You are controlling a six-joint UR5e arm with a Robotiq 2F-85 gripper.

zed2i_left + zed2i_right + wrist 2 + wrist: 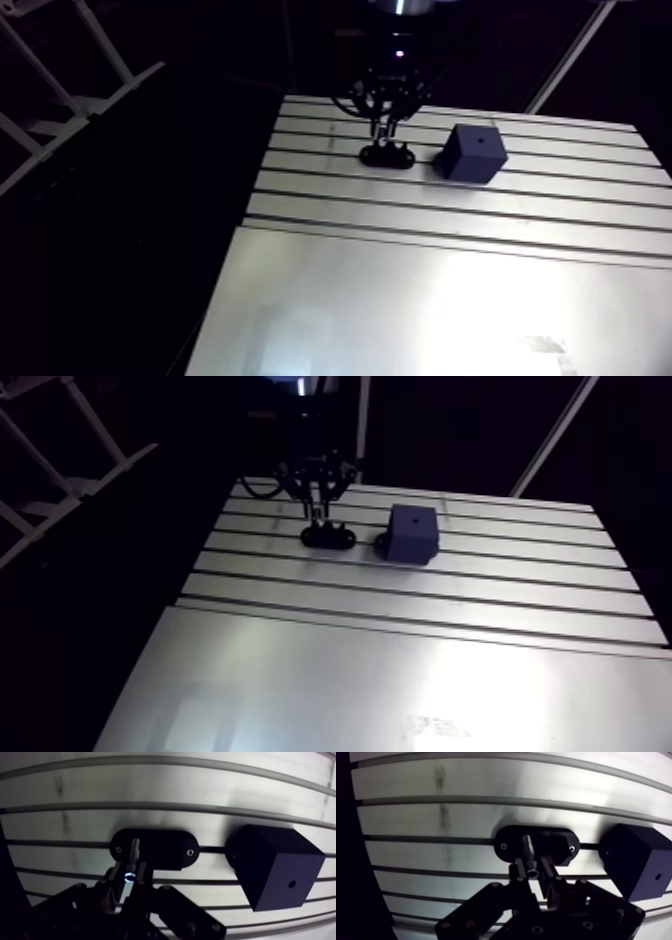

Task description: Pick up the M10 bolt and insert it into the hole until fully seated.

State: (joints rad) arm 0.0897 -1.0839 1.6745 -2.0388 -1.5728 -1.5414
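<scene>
Closest to the lens is the hand (532, 872), black and blocky, its 2 fingers pulled in narrow with the M10 bolt (528, 849) between them. To me that looks like a grip on it, though the contact itself is hard to make out. The bolt stands at one end of the oval holder (556, 844), so I'd say the pick is only just happening and nothing is lifted yet. Carrying it over, lining it up and pushing it home are all left to do.

Materials, big stuff first:

- counter (436, 817): bare aluminium, brushed and pretty shiny, with long parallel slots running across it. It throws a lot of glare.
- cube (636, 862): matte black block with sharp edges and flat faces, probably plastic. It sits just beside the holder, on the same band of slots, and turned a bit askew to them.
- oval holder: flat black plate with rounded ends and 1 small screw head near each end, so 2 in total. It lies flat on the counter.
- bolt: bright metal, slim and round, and it catches the light.
- hole (657, 876): 1 small dark round opening in the middle of a cube face, empty right now. It looks like a snug target, so alignment will matter.
</scene>
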